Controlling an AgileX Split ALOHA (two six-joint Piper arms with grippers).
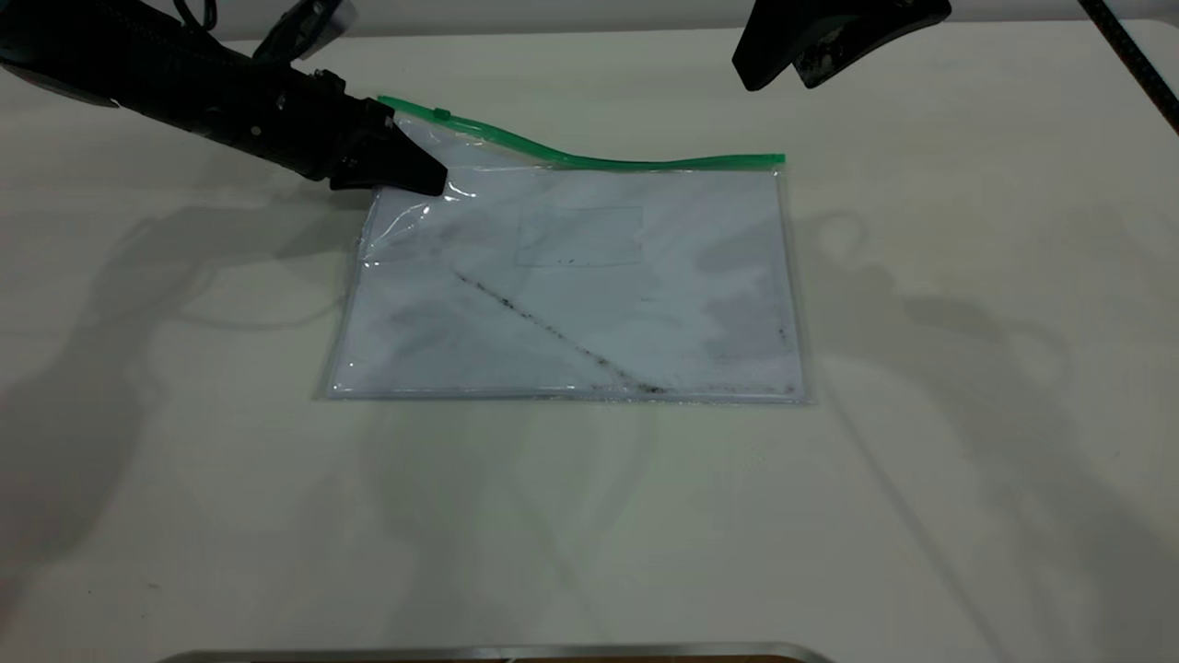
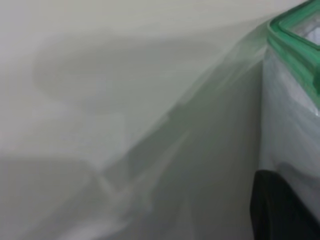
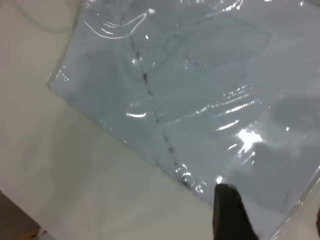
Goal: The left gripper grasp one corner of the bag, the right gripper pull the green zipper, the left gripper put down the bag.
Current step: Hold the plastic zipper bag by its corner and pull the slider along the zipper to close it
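The bag [image 1: 571, 285] lies flat near the middle of the table [image 1: 967, 460], its long sides running along the table's width. White paper shows through the clear plastic, a dark smudge line [image 1: 553, 331] crosses it slantwise, and a small label pocket [image 1: 580, 237] sits toward the far side. The green zipper [image 1: 589, 158] runs the whole far long edge, with its little slider tab [image 1: 441, 113] close to the left end.

That far left corner is lifted off the table, and the plastic there is creased and shiny. The left gripper [image 1: 426, 175] comes in low from the table's far left corner, its dark jaws pinched closed on the raised corner just below the zipper. The left wrist view shows what the outside view cannot: the green strip bending round the corner close up, and one black finger [image 2: 280, 210] pressed on the plastic.

The right gripper [image 1: 778, 74] hangs above the far edge of the table, well apart from the bag, its scuffed fingers spread. Its wrist view looks down on the bag's near side and the smudge line, a fingertip [image 3: 231, 215] in the foreground.
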